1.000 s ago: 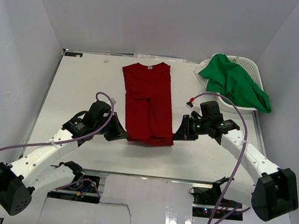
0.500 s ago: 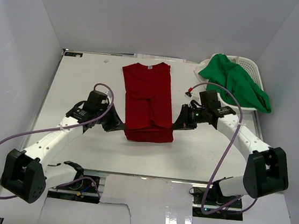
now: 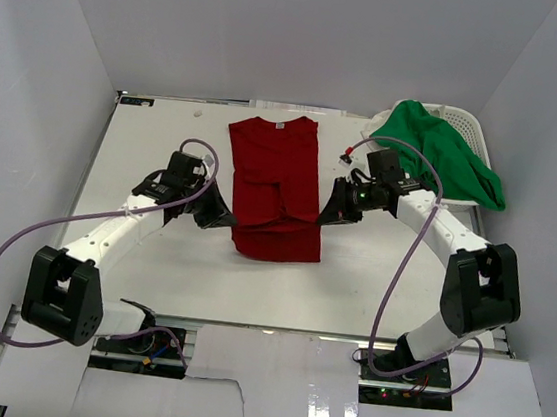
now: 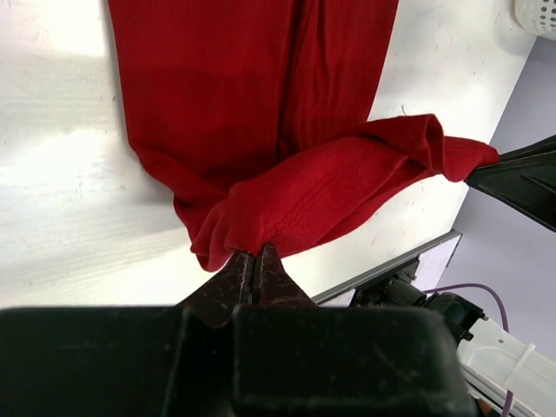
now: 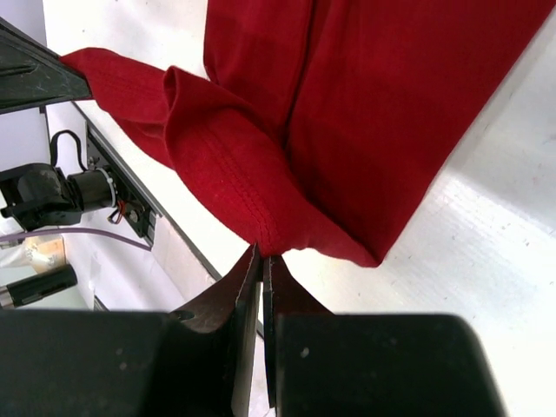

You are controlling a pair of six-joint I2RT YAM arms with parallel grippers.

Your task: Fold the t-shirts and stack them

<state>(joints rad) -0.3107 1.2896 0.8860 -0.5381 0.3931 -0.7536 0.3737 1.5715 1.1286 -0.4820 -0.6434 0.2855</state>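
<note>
**Both grippers pinch the red shirt's lower edge**

The deep red short-sleeved cloth t-shirt [image 3: 274, 173] lies lengthwise on the table between the two grippers, its collar end on the far side of both. Its near edge is raised off the surface and bunched into a thick roll of fabric that sags from one gripper to the other. The rest of the shirt lies flat beneath and beyond that roll.

The left gripper [image 3: 230, 225] has its dark fingers pressed together on the left corner of that edge. In the left wrist view, red cloth [image 4: 261, 130] spills out directly ahead of its fingertips [image 4: 256, 254]. The right gripper [image 3: 324, 216] is clamped the same way on the right corner, with the hem's stitched seam running straight into its closed tips [image 5: 261, 257].

The bright green cloth t-shirt [image 3: 444, 155] is heaped well apart from the right gripper, behind it and to its outer side. It drapes over the rim of a white slotted plastic basket [image 3: 467, 117].

The white table [image 3: 155, 144] lies under both arms, and purple cables [image 3: 203, 165] loop from each wrist.
</note>
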